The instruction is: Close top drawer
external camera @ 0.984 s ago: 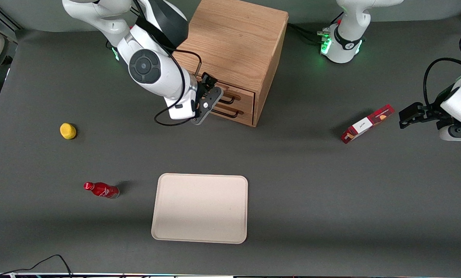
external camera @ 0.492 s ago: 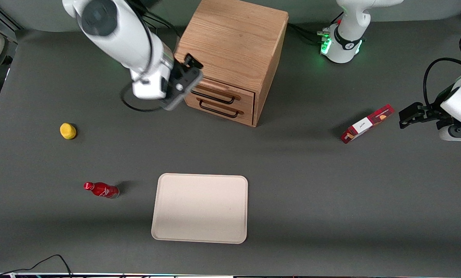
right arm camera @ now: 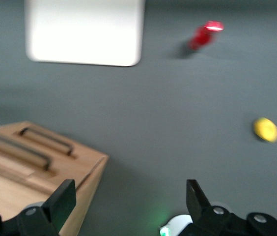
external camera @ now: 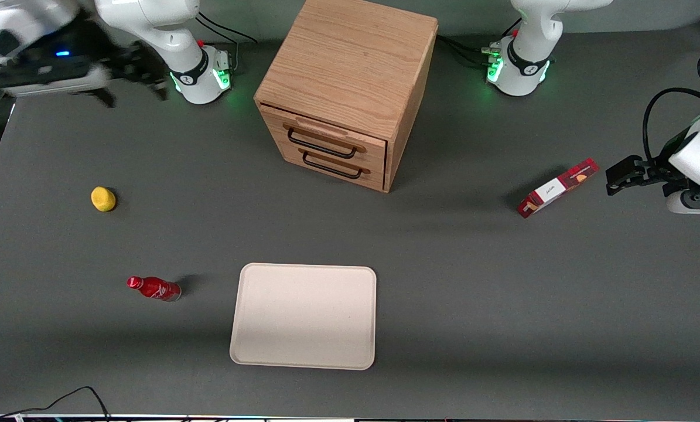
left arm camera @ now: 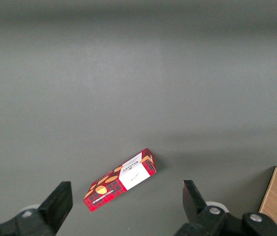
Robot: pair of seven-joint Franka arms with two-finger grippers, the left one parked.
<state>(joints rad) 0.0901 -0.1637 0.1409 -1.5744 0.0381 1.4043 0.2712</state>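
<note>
My hand (external camera: 133,67) is a blur at the table's (external camera: 455,281) edge, fingers (right arm camera: 62,199) apart, holding nothing, well apart from the cabinet (external camera: 344,88). Its top drawer (external camera: 323,139) sits nearly flush. Bare table lies between us.

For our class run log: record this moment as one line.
light oak cabinet's top drawer: closed | end effector: open, clear of cabinet, above working arm's table end
</note>
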